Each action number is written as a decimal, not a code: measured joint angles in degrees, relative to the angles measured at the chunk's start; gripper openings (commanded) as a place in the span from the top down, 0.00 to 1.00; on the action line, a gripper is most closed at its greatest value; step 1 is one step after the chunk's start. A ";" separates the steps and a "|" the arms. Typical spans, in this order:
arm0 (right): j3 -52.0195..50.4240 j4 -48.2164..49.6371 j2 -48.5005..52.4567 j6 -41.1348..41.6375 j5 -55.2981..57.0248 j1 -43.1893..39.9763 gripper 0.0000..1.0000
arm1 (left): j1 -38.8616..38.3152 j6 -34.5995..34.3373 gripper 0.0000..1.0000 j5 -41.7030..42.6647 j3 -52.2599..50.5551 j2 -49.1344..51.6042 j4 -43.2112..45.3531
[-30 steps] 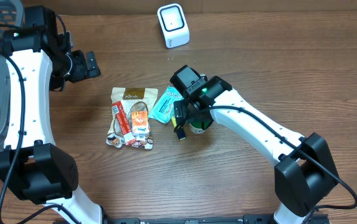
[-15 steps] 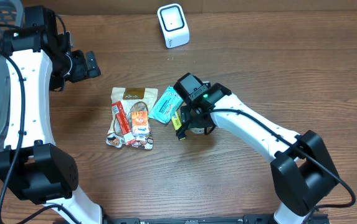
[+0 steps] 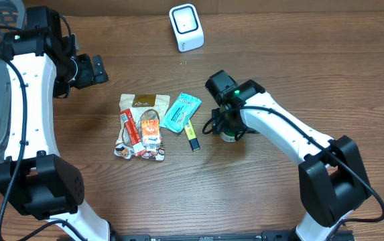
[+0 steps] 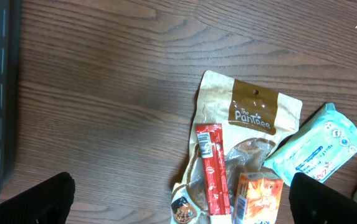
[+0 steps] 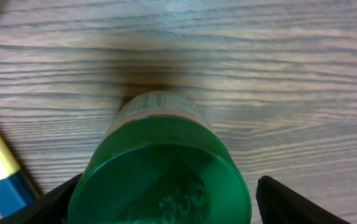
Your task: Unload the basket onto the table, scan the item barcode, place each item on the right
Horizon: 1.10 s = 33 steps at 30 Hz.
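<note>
The right gripper point(image 5: 166, 202) straddled the green cap point(image 5: 159, 180) of a small bottle point(image 5: 156, 102), one finger on each side. Whether it pinched the cap or only flanked it could not be told. The left gripper point(image 3: 100, 69) hung wide open and empty, well to the left of the white barcode scanner point(image 3: 186, 27).

The bottle stood upright on the table, well apart from the scanner, toward the robot and slightly right of it. The task therefore looked barely begun. The bottle had just been moved to the right and was being let go.

The wooden tabletop point(image 3: 299, 67) was matt and grained. Toward the robot and left of the scanner lay a flat brown paper pouch point(image 4: 253, 118). Nearer the scanner than the pouch was a soft, glossy teal wipes pack point(image 3: 180, 112). A slim red stick sachet point(image 4: 212, 168) and an orange packet point(image 4: 259, 196) lay on the pouch. A thin yellow-and-blue marker point(image 3: 191, 136) lay between wipes pack and bottle. The cap was round, hard plastic.
</note>
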 measured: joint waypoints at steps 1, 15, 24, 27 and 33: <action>0.26 -0.66 0.00 -0.02 0.00 -0.33 0.13 | 0.00 0.00 0.00 0.00 0.00 0.00 0.00; 21.73 -5.57 -0.02 -2.47 -8.11 -1.51 0.19 | 0.00 0.00 0.00 0.00 0.00 0.00 0.00; 21.00 -2.84 0.00 -2.67 -14.01 -0.39 0.57 | 0.00 0.00 0.00 -0.02 0.00 0.00 0.00; 19.02 -1.07 0.00 -2.69 -14.58 0.87 0.55 | 0.00 0.00 0.00 0.00 0.00 0.00 0.00; 13.75 1.33 0.00 -2.69 -15.08 3.02 0.55 | 0.00 0.00 0.00 0.00 0.00 0.00 0.00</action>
